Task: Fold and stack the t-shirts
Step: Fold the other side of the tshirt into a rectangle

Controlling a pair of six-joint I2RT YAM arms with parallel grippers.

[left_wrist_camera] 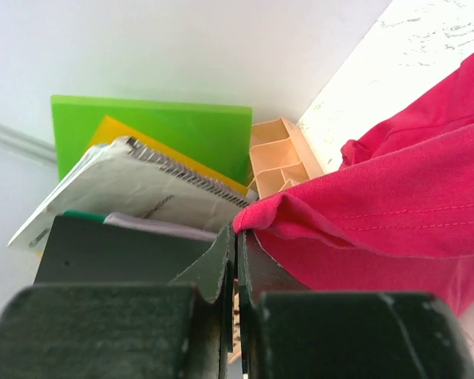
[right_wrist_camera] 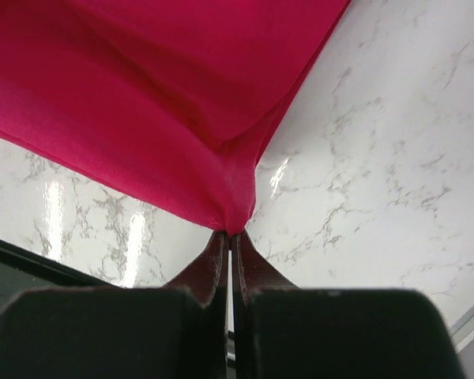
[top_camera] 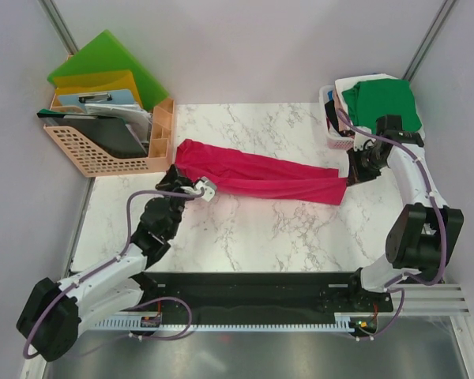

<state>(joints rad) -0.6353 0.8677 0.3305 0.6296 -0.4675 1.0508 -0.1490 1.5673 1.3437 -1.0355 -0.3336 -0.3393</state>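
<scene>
Stretching between my two claws, the crimson-pink t-shirt runs as a long bunched band across the far half of the marble table, from the left side towards the right. My left claw is pinched tight on its left end, with a stitched fold of cloth caught in the grip. My right claw is clamped just as tightly on the right end, where the fabric gathers to a point. Whether the middle of the shirt touches the marble I cannot tell. Just beyond my right claw, a white basket at the far right corner carries a green t-shirt on top of its pile. At the far left corner stands a peach organiser holding a green folder, a yellow folder and a spiral notebook.
</scene>
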